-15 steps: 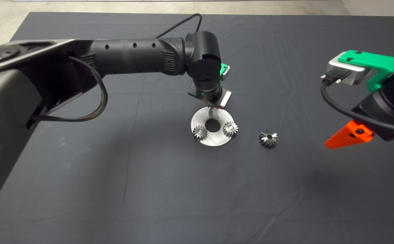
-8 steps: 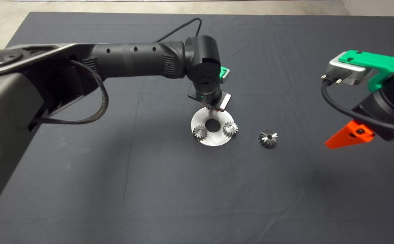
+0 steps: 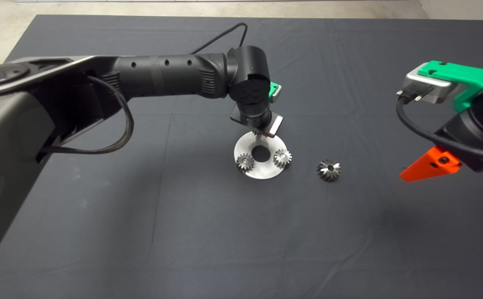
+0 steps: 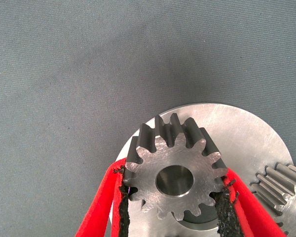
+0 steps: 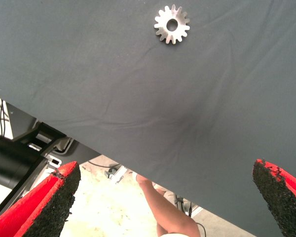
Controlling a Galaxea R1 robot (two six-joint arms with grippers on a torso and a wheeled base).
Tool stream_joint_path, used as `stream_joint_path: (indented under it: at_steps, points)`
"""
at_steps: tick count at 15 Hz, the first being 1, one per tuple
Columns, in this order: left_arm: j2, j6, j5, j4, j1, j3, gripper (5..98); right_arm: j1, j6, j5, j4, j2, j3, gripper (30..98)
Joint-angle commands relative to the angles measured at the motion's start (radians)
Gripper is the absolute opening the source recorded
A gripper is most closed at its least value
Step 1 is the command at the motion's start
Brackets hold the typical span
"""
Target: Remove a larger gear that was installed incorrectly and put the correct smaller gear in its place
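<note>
My left gripper (image 3: 258,132) is shut on a smaller gear (image 4: 149,167), which sits between the black pads (image 4: 221,206) in the left wrist view. It hangs just over the far edge of a round steel plate (image 3: 262,171) with a centre hole. Two more smaller gears (image 3: 244,162) (image 3: 282,158) stand on that plate, and one of them shows beside the held gear (image 4: 282,190). The larger gear (image 3: 329,170) lies on the mat to the right of the plate, also seen in the right wrist view (image 5: 172,23). My right gripper (image 5: 165,170) is open and holds nothing.
The right arm (image 3: 469,120) hovers at the mat's right side, away from the larger gear. Past the mat's edge, the right wrist view shows a person's leg (image 5: 162,206) and floor. Bare dark mat (image 3: 183,232) stretches in front of the plate.
The left wrist has shifted slightly over the plate's far edge, still holding the gear. The right gripper has drifted a little to the right.
</note>
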Motion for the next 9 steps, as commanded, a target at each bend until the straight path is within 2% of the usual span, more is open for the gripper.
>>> stream_joint_path:
  at_steps: [1,9]
  points:
    - [0.005,0.006,0.001,0.016,-0.015,0.003,34.7,0.025,0.005,-0.011,0.032,-0.004,0.005,92.3]
    - [0.004,0.022,0.001,0.036,-0.002,-0.002,34.7,0.025,0.004,-0.011,0.032,-0.004,0.005,92.3]
